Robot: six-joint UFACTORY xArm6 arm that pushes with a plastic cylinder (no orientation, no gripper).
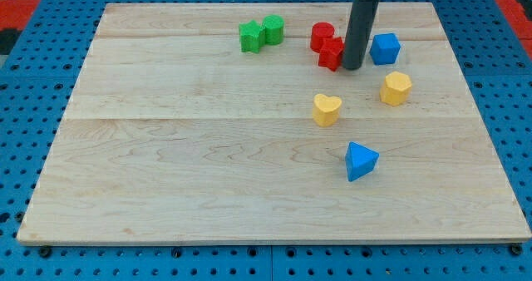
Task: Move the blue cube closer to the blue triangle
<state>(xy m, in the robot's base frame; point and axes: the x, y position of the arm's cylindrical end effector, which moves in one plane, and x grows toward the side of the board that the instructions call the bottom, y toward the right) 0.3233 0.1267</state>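
The blue cube (385, 48) sits near the view's top right of the wooden board (166, 165). The blue triangle (360, 160) lies lower down, toward the view's bottom right. My tip (352, 67) stands just left of the blue cube, touching or almost touching a red block (332, 54) on its left. The rod rises from there to the view's top edge.
A red cylinder (322, 35) sits just above the red block. A yellow heart (327, 110) and a yellow hexagon block (396, 88) lie between the blue cube and the blue triangle. A green star block (251, 36) and a green cylinder (273, 28) sit at the top middle.
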